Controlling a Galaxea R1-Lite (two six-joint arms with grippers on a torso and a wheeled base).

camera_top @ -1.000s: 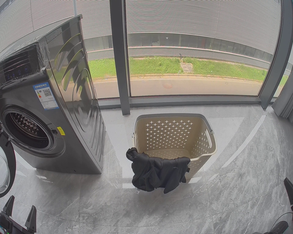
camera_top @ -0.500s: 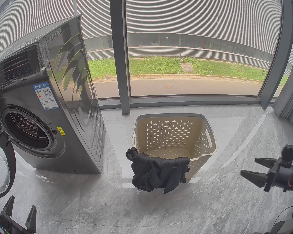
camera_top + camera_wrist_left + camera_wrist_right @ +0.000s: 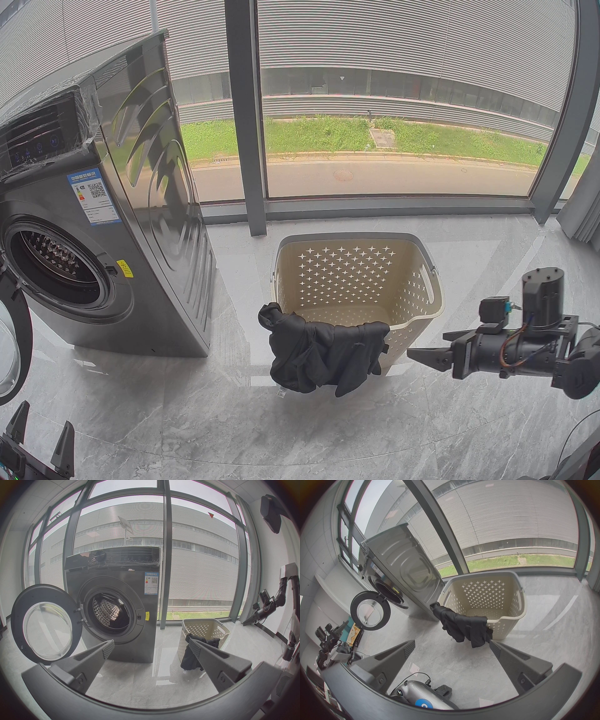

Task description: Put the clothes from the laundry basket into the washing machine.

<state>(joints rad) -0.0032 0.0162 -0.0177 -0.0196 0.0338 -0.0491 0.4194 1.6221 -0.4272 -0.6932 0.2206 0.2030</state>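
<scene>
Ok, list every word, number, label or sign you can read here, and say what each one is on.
No text here reads clearly enough to quote.
Blue and white label on the washing machine front: print and a square code, too small to read.
Yellow sticker beside the drum opening: too small to read.
Control panel on the machine: faint lit marks, blurred.
Laundry basket and dark garment: no print seen.

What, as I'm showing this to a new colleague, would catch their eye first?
A black garment hangs over the near rim of the beige laundry basket mid-floor. Left of it stands the grey washing machine, its door swung open. The open right claw hovers right of the basket.
</scene>
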